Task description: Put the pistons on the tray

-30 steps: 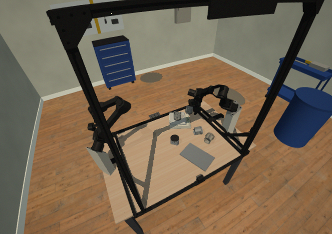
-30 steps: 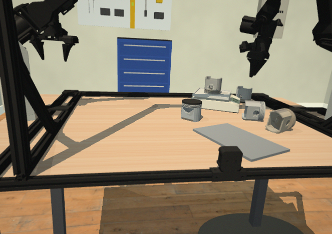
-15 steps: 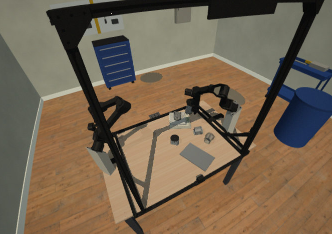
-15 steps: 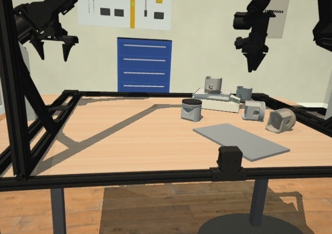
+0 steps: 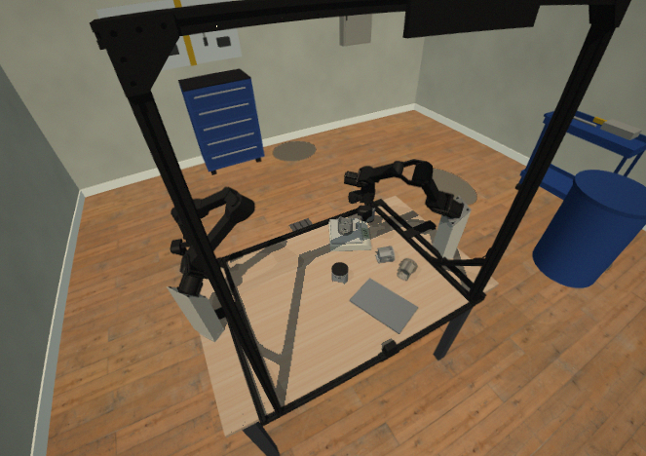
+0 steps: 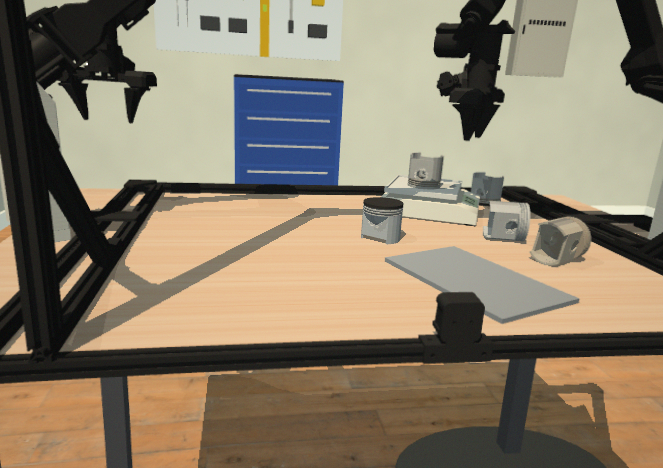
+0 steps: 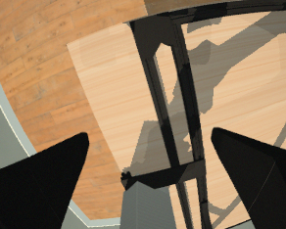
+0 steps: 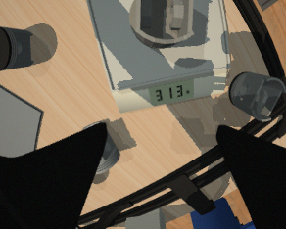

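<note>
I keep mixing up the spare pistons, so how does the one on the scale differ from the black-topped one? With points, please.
The piston on the scale (image 5: 344, 225) (image 6: 425, 169) (image 8: 162, 22) stands crown down; the black-topped piston (image 5: 339, 273) (image 6: 381, 221) (image 8: 10, 49) stands crown up. The former sits raised, the latter on the bench. Both are upright.
</note>
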Robot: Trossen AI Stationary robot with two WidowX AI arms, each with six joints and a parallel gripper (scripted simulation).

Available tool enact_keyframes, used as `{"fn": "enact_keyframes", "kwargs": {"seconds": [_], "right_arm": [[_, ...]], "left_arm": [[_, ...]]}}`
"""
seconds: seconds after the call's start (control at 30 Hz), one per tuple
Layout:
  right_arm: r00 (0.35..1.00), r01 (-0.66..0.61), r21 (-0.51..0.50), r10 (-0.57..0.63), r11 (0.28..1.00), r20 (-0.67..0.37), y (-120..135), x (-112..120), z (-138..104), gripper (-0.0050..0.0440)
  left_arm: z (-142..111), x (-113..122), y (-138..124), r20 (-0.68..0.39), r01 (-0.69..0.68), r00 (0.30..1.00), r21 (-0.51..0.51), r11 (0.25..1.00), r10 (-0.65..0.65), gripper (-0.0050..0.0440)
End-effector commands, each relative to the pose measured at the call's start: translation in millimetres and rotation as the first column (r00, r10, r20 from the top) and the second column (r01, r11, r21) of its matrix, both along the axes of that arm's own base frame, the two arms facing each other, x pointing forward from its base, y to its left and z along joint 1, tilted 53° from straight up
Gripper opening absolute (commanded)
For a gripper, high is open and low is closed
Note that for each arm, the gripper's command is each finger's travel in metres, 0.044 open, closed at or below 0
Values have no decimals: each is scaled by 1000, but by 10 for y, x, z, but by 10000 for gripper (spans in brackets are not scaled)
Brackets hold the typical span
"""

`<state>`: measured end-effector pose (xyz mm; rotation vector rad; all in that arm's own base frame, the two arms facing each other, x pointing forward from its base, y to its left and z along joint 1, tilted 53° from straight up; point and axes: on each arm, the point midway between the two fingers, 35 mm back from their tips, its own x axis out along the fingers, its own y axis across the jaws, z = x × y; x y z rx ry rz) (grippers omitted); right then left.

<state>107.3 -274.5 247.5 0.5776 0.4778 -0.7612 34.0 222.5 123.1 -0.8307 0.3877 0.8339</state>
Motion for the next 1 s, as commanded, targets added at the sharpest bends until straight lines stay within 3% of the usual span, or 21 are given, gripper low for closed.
{"fn": "enact_keyframes", "kwargs": {"seconds": [0.0,0.8,0.97], "right_arm": [[1000,6,12,-6,1000,-2,-145,39,124,378],[1000,6,12,-6,1000,-2,-782,230,850,378],[996,-34,109,43,993,-81,-782,230,850,378]], "left_arm": [[2,2,-1,2,1,1000,1,1000,-1,440],[2,2,-1,2,1,1000,1,1000,-1,440],[2,2,-1,2,1,1000,1,1000,-1,440]]}}
